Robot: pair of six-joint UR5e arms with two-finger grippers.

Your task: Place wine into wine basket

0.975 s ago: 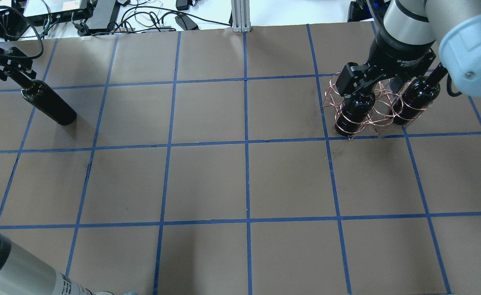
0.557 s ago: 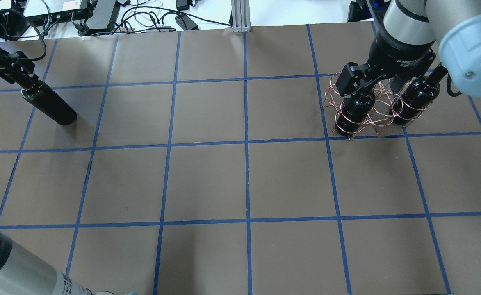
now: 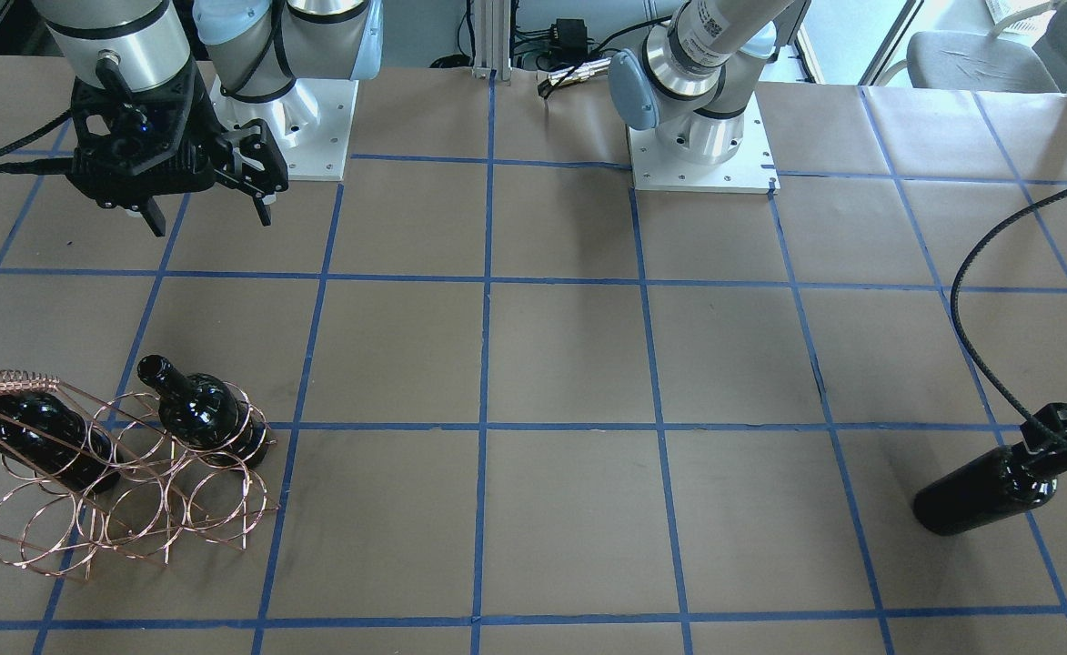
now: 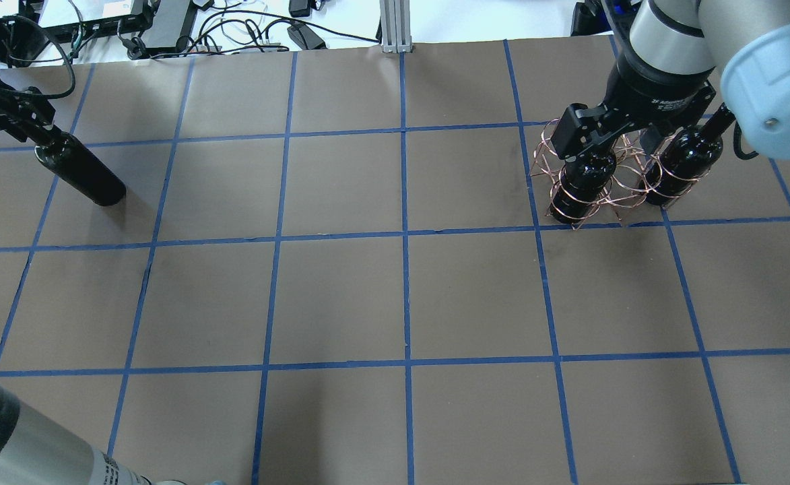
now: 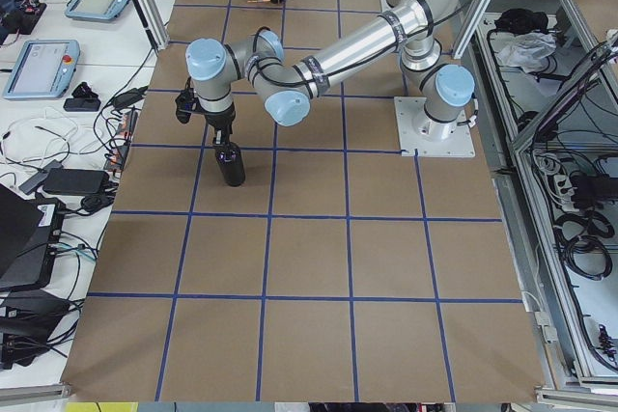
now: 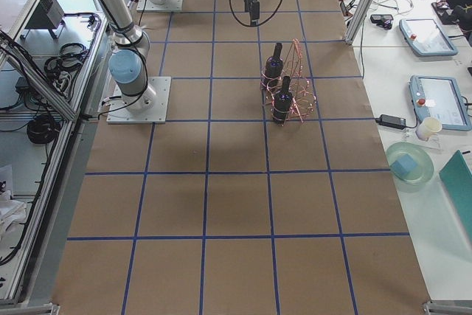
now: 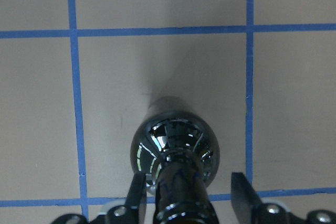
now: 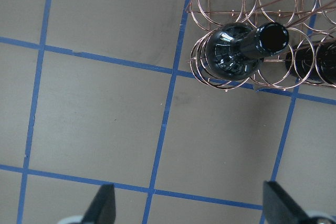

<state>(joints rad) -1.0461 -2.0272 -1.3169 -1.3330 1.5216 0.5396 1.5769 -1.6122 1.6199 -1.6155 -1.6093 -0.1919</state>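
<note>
Inside the wine basket [image 3: 133, 496], two dark wine bottles [image 3: 201, 409] already sit in hoops, with bare hoops between them. Over the basket and raised clear of it, the right gripper [image 3: 212, 223] hangs empty, fingers spread wide. Far across the table [image 3: 569, 364] from the basket, the third wine bottle [image 3: 974, 496] stands upright. The left gripper [image 7: 187, 182] straddles its neck, a gap showing beside one finger, so not clamped. By my reckoning two of three are done; gripping, carrying and seating the last remain
</note>
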